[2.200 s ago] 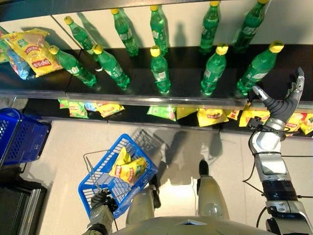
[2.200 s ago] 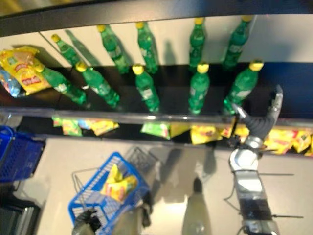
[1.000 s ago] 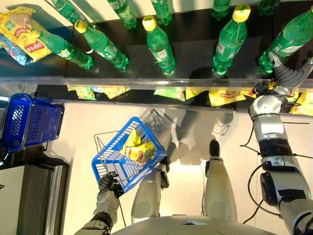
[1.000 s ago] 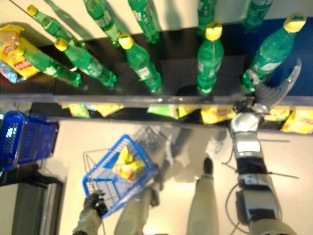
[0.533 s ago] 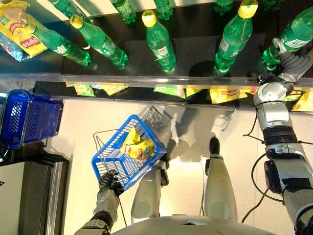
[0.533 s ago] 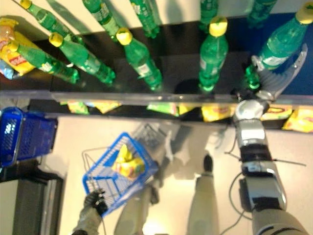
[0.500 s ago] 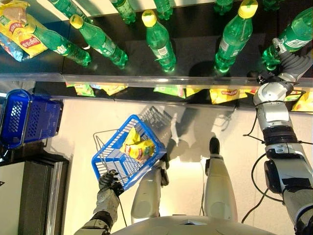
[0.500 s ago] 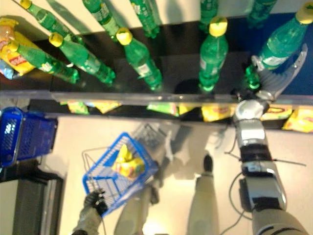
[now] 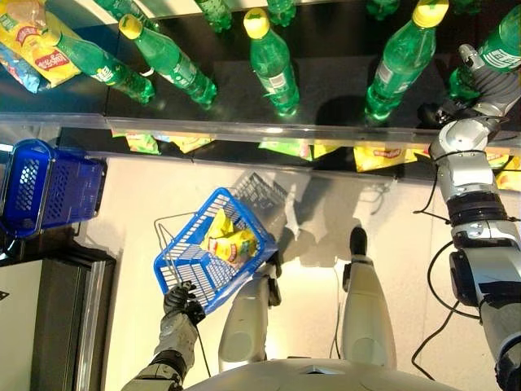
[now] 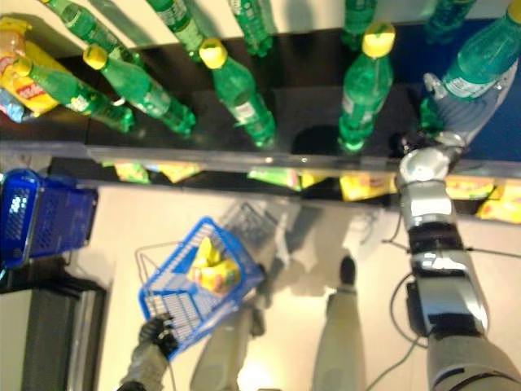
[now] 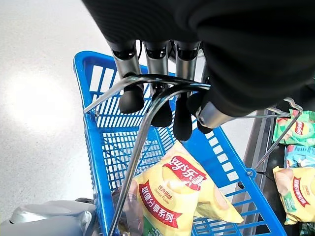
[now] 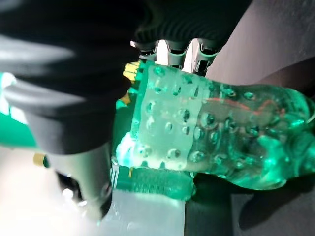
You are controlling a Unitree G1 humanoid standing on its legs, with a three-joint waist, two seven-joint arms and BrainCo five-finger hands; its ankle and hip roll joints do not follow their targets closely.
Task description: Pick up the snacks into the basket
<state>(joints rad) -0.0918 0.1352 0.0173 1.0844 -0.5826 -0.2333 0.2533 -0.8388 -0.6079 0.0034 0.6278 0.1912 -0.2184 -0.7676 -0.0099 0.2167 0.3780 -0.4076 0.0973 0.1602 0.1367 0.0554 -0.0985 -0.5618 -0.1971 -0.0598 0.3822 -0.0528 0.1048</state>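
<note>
Since the earlier frame, your right hand (image 9: 482, 80) has reached the rightmost green bottle (image 12: 216, 142), fingers around it. Your left hand (image 11: 162, 93) curls round the handle of the blue basket (image 9: 213, 261), holding two yellow snack bags (image 11: 172, 196) above pale floor (image 9: 146, 204); a second blue basket (image 9: 49, 187) sits left.

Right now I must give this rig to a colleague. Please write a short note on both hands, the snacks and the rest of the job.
Left hand: fingers curled round the wire handle of the blue basket, which hangs over the floor.
Right hand: up at the top shelf, at a green bottle; its grip is unclear.
Done: yellow snack bags lie in the basket.
Left: more snack bags on the lower shelf.
</note>
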